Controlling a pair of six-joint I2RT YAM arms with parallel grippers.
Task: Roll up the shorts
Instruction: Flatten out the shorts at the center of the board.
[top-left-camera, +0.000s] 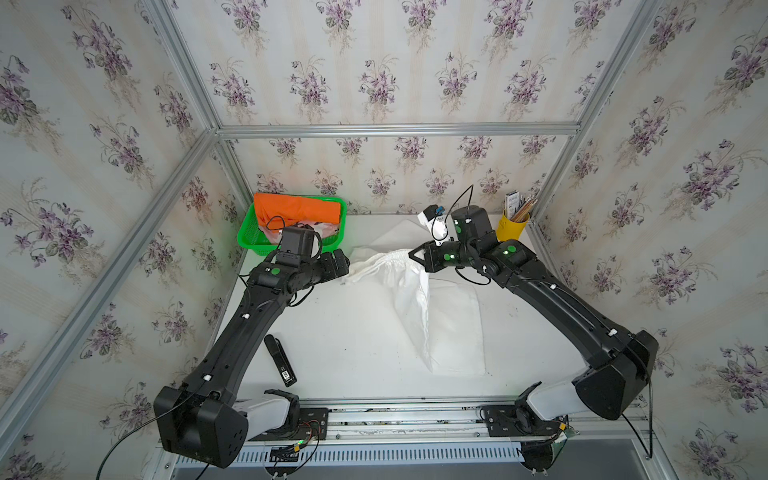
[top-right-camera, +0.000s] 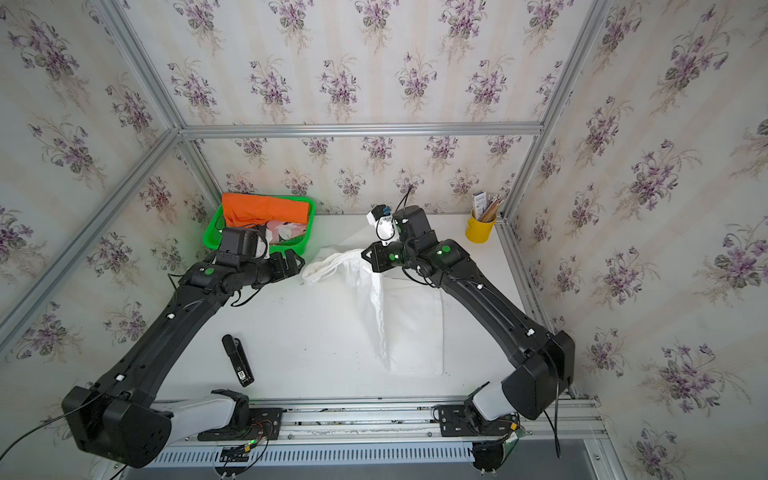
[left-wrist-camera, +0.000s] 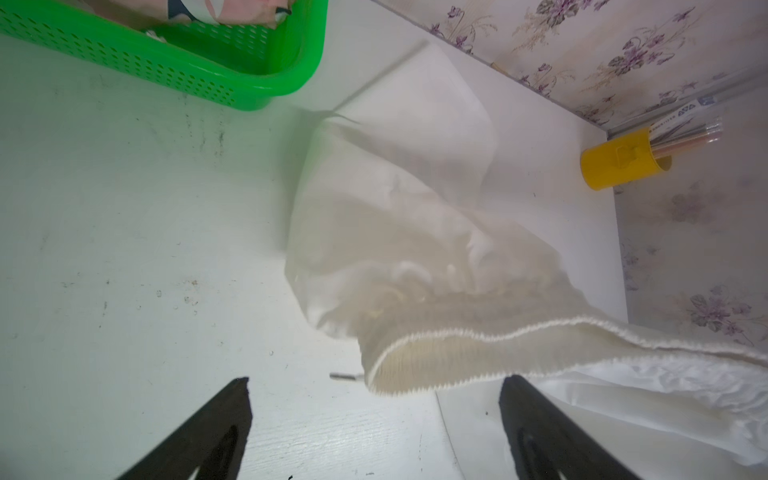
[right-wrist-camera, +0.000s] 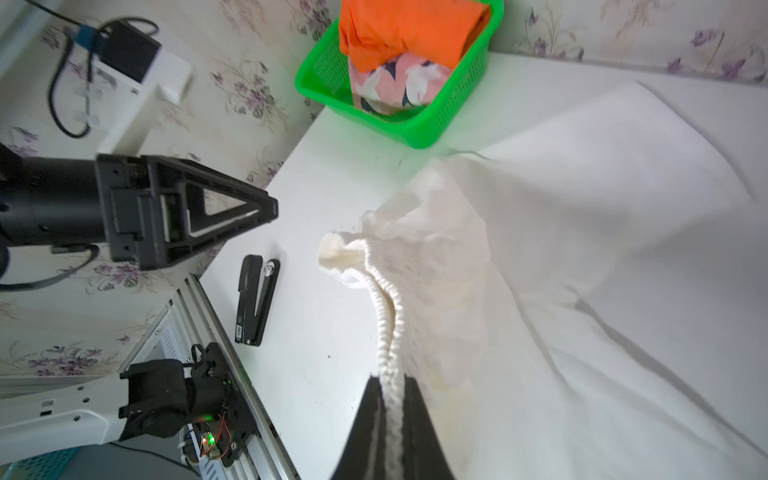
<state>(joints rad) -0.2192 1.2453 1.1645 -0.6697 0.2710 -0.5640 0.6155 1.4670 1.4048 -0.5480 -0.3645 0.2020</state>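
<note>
Pinching white shorts (right-wrist-camera: 540, 249) waistband, right tool (right-wrist-camera: 390, 380), clear only in wrist view, left tool (left-wrist-camera: 376, 380) gaping.

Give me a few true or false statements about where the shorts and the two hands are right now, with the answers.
1. The right hand is shut on the white shorts at the waistband. True.
2. The left hand grips the waistband too. False: it is open and holds nothing.
3. The orange shorts lie in the green basket. True.
4. The pink printed shorts are spread on the table. False: they are in the basket.
5. The stapler lies on the table. True.
</note>
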